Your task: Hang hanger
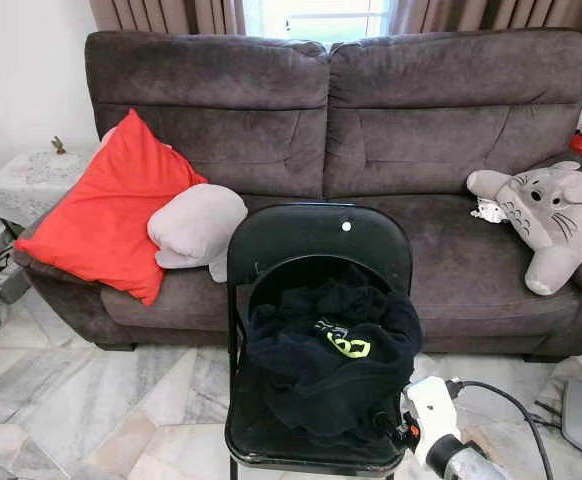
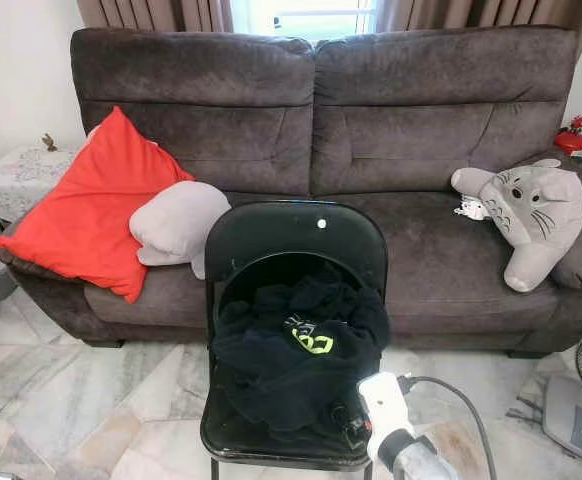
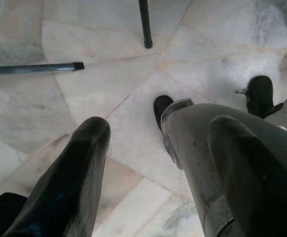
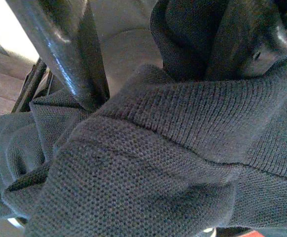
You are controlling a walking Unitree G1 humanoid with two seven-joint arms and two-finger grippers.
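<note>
right gripper [image 1: 389,428] at the front right edge of the chair [image 1: 316,240], fingers buried in the black garment [image 1: 331,355] heaped on the seat; cannot tell whether they are closed on it. right wrist view: knit fabric pressed against one finger [image 4: 64,44]. left gripper [image 3: 153,163] hangs spread apart over the marble floor [image 3: 84,84]. hanger cannot be made out. sofa [image 1: 371,120] behind chair, with red cushion [image 1: 111,205] and plush toy [image 1: 551,215].

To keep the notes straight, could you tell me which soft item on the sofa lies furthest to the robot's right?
The grey plush toy, at the sofa's right end; both cushions lie left.
</note>
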